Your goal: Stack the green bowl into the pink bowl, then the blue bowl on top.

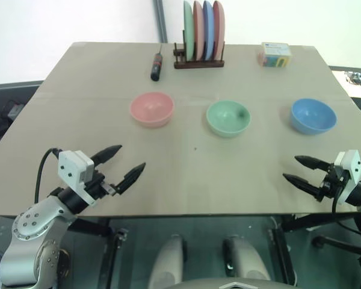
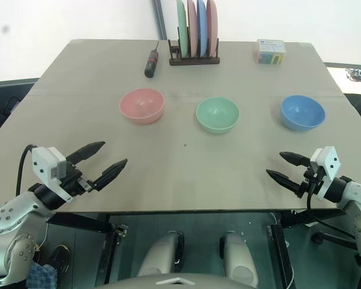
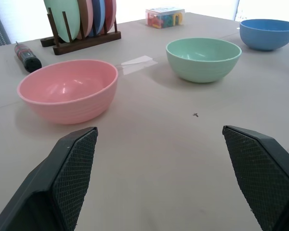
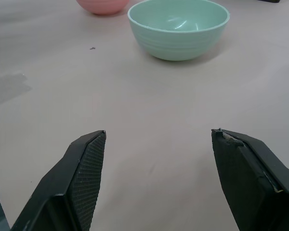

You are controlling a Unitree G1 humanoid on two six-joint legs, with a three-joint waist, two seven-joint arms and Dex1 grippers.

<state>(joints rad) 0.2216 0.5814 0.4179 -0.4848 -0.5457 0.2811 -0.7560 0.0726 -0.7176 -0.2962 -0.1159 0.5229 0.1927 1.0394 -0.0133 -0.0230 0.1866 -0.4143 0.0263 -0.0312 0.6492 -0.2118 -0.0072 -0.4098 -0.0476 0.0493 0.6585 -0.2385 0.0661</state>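
Note:
Three bowls stand apart in a row across the middle of the table: the pink bowl (image 1: 151,109) on the left, the green bowl (image 1: 228,117) in the centre, the blue bowl (image 1: 313,115) on the right. All three are upright and empty. My left gripper (image 1: 126,164) hovers open over the near left edge, short of the pink bowl (image 3: 67,90). My right gripper (image 1: 293,168) is open at the near right edge, in front of the blue bowl and aimed toward the green bowl (image 4: 178,28). Nothing sits between either pair of fingers.
A wooden rack (image 1: 198,62) with upright coloured plates stands at the back centre. A dark marker-like tool (image 1: 156,66) lies to its left. A small box (image 1: 274,54) sits at the back right. The table (image 1: 186,174) is bare in front of the bowls.

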